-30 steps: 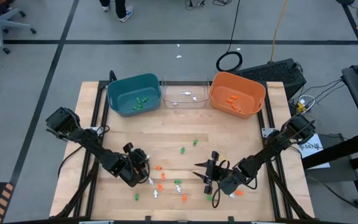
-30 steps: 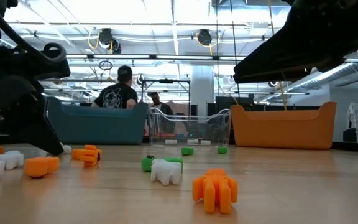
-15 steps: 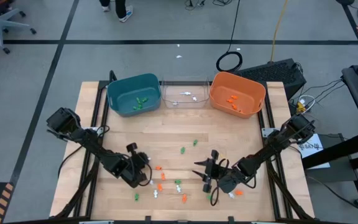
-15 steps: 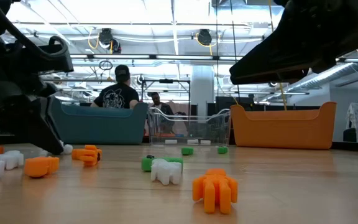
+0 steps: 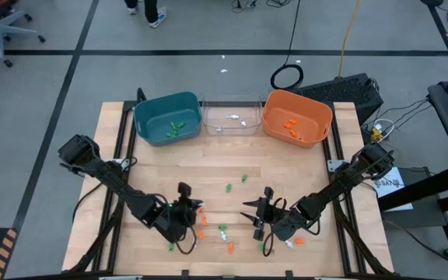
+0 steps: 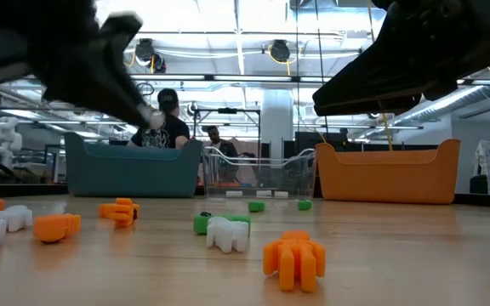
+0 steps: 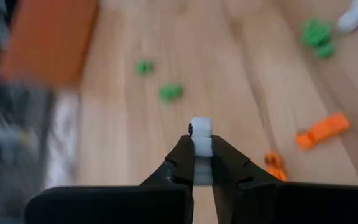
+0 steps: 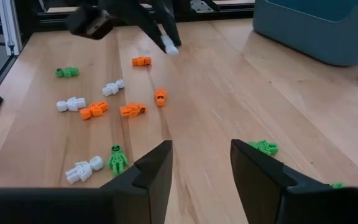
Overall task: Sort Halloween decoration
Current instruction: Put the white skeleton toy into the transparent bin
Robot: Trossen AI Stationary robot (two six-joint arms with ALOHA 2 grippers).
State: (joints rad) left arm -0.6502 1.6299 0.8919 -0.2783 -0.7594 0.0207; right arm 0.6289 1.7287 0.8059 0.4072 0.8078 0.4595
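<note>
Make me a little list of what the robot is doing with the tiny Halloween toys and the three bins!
left gripper: shut on a white trinket, lifted above the table
right gripper: open, empty, low over the table's near part
teal bin: green pieces inside
clear bin: white pieces inside
orange bin: orange pieces inside
loose trinkets: orange, green and white, scattered on the wood between the arms
background: a person beyond the bins
</note>
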